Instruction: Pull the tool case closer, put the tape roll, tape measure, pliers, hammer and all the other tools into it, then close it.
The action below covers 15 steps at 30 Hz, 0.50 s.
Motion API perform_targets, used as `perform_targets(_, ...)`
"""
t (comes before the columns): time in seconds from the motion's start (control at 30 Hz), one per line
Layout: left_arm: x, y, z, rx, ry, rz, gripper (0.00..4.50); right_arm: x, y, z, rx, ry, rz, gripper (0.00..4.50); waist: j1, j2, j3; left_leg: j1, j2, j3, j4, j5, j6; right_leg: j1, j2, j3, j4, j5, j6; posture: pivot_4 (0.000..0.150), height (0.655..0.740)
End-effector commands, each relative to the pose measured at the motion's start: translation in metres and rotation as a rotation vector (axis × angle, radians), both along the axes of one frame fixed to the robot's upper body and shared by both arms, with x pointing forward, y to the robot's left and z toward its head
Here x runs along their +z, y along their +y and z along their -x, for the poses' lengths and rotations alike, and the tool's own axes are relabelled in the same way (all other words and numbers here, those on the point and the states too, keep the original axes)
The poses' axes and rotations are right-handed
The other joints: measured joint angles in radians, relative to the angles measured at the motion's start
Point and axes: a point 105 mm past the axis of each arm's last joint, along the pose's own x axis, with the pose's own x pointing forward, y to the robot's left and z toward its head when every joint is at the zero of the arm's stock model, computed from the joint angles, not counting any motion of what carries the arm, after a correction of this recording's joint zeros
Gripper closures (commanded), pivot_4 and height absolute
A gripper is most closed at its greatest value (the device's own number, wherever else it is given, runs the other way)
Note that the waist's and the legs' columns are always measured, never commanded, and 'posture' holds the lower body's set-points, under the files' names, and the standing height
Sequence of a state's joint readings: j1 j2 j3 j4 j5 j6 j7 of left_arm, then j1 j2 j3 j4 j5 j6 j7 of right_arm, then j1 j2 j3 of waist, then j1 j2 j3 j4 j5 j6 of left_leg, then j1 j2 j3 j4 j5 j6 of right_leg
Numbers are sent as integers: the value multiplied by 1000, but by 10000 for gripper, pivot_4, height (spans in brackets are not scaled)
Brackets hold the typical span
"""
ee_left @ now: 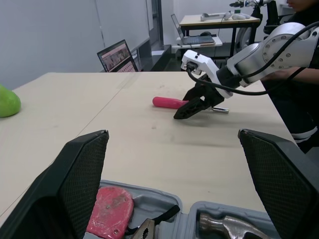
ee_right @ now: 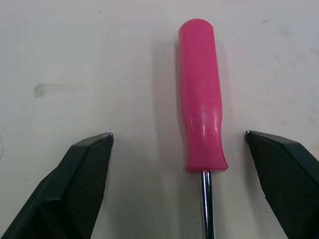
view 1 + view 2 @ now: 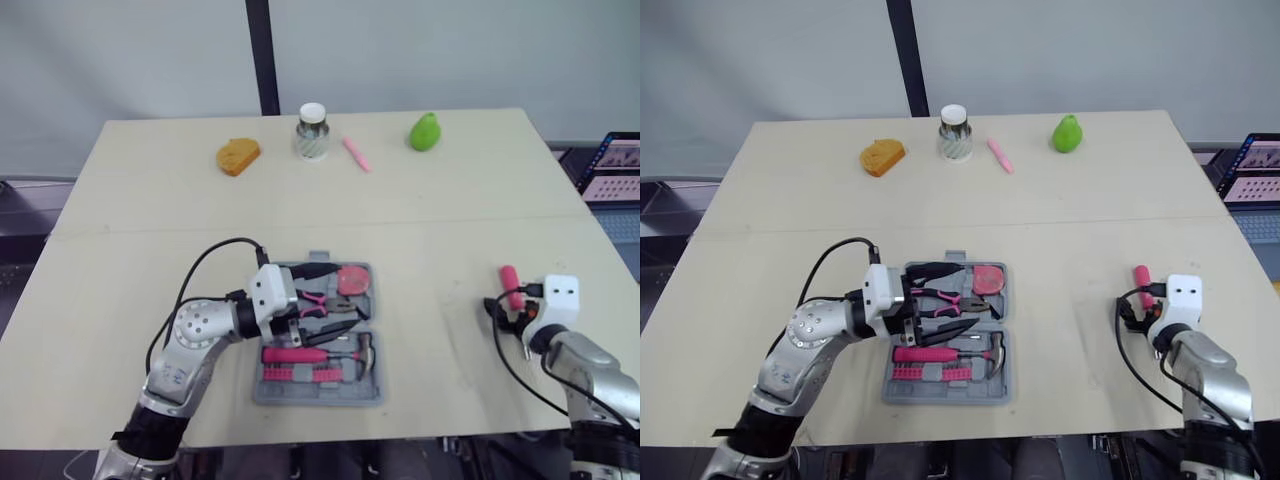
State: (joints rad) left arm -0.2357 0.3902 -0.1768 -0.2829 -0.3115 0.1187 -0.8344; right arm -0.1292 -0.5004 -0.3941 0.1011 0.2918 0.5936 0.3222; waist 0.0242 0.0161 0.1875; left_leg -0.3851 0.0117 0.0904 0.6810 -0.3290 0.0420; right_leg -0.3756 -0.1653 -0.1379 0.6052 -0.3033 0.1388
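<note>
Tool case (image 3: 320, 393) open, jar (image 3: 312, 131), pear (image 3: 425, 131) far behind, screwdriver (image 3: 511, 285) apart

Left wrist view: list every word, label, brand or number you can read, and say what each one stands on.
No text can be read outright.
On the flat red tape measure in the grey plastic tool case: small lettering on its face, too blurred to read.
On the open laptop screen beyond the table: rows of pictures, too small to read.
On the second laptop on the far desk: nothing legible.
</note>
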Motion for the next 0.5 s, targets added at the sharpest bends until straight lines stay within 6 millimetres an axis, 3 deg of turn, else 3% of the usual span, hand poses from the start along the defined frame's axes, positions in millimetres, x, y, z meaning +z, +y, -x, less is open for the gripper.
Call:
perform_targets(0.03,7,-4,1,-20,-37,13,0,2,-8,5,-41,-3,0,378,-1,0,0,0,0,0,0,0,0,0,0,0,0,0,0,1500,7400)
perform_targets(0.13,7,-5,0,-21,-42,15,0,1,-8,6,-43,-3,-3,8240,-1,0,0,0,0,0,0,0,0,0,0,0,0,0,0,1500,7400)
perform_targets(0.33,5,-3,0,-18,-41,8,0,2,-7,5,-32,-8,17,38278,0,0,0,0,0,0,0,0,0,0,0,0,0,0,0,1500,7400)
perform_targets(0.37,4,-2,0,-11,-40,4,0,3,-7,5,-26,-13,26,41246,0,0,0,0,0,0,0,0,0,0,0,0,0,0,0,1500,7400)
perform_targets(0.5,-5,20,5,52,-19,-17,0,22,6,3,143,-41,120,40969,-2,0,0,0,0,0,0,0,0,0,0,0,0,0,0,1500,7400)
